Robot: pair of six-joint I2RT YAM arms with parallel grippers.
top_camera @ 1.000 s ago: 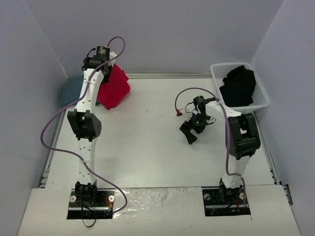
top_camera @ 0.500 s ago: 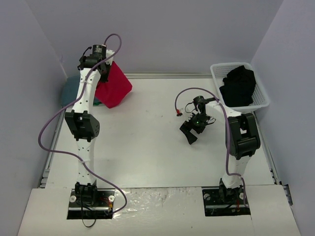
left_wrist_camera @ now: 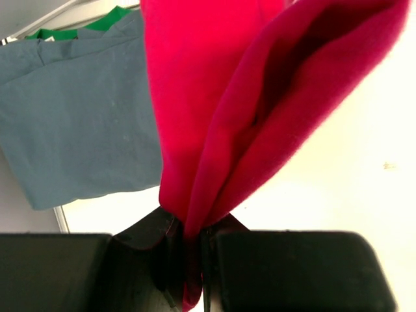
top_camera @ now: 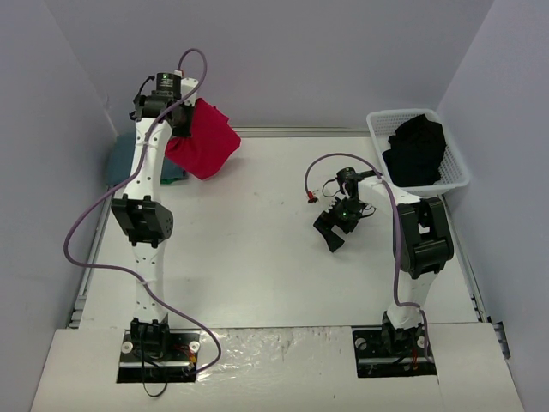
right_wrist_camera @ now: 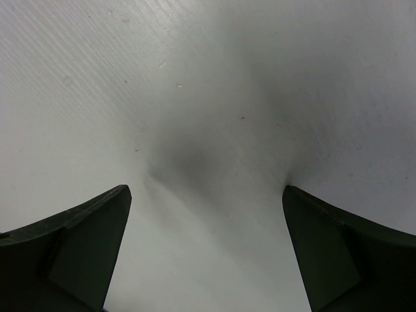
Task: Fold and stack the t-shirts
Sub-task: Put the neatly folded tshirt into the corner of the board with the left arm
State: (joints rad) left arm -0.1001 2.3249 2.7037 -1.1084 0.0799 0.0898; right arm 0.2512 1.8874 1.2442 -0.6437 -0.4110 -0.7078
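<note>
left claw [left_wrist_camera: 188, 224] grips red t-shirt [left_wrist_camera: 214, 97] near far-left table [top_camera: 257, 249] edge | right claw [right_wrist_camera: 205, 195] agape

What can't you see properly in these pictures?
The red t-shirt: in the top view it hangs bunched from the left tool; in the left wrist view the top edge cuts it off.
The blue-grey t-shirt: in the top view it is mostly hidden behind the left arm.
The green cloth under it: only a strip shows, so what it is stays unclear.
The black t-shirt in the basket: a dark heap, too small to show its folds.
</note>
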